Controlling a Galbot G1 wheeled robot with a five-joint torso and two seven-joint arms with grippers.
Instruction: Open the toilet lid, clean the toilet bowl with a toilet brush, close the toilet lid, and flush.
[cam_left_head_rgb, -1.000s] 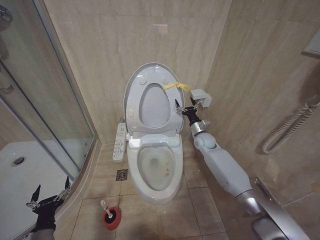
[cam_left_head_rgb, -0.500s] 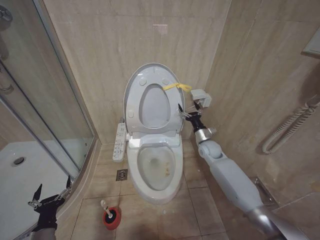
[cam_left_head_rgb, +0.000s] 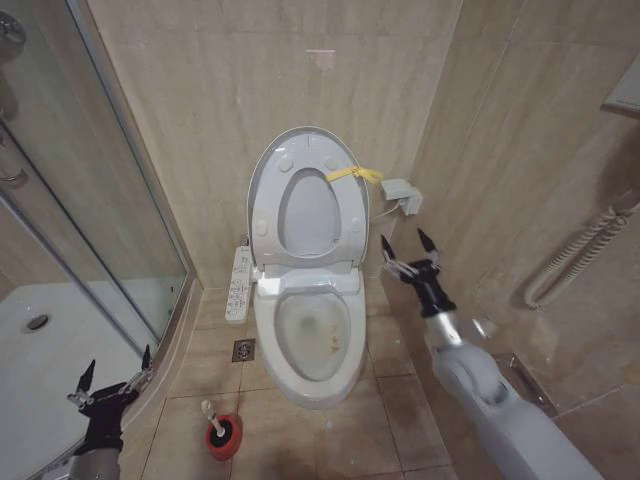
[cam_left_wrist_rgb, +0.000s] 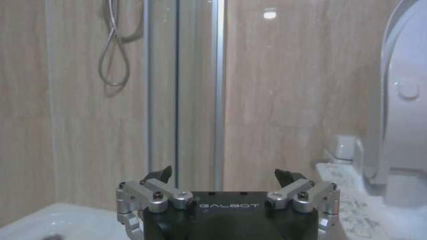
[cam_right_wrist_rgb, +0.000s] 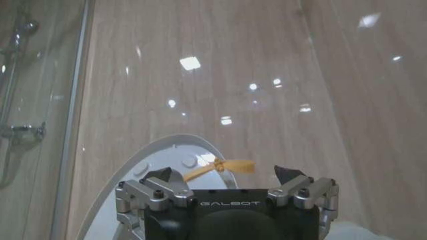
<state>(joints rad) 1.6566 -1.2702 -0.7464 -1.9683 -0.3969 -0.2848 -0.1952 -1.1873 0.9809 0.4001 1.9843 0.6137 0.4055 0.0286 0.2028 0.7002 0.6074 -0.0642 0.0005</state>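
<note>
The toilet lid (cam_left_head_rgb: 300, 148) stands upright against the wall with the ring seat (cam_left_head_rgb: 262, 215) raised against it. A yellow strap (cam_left_head_rgb: 352, 173) hangs at the lid's right edge. Below lies the open toilet bowl (cam_left_head_rgb: 312, 338), stained brownish inside. My right gripper (cam_left_head_rgb: 408, 245) hovers open, right of the lid and apart from it. The right wrist view looks past this gripper (cam_right_wrist_rgb: 225, 175) to the lid (cam_right_wrist_rgb: 157, 165) and strap (cam_right_wrist_rgb: 225, 165). The toilet brush (cam_left_head_rgb: 207, 408) stands in a red holder (cam_left_head_rgb: 224, 436) on the floor, its head hidden. My left gripper (cam_left_head_rgb: 113, 372) is open, low by the shower; (cam_left_wrist_rgb: 223, 176).
A glass shower door (cam_left_head_rgb: 95, 200) and white shower tray (cam_left_head_rgb: 40, 350) lie on the left. A control panel (cam_left_head_rgb: 238, 283) hangs left of the bowl, with a floor drain (cam_left_head_rgb: 243, 349) below. On the right wall are a white box (cam_left_head_rgb: 402, 195) and a hose (cam_left_head_rgb: 580, 255).
My right gripper has drawn back from the lid's strap edge, down and to the right, and its fingers have stayed open. The left gripper has shifted slightly right.
</note>
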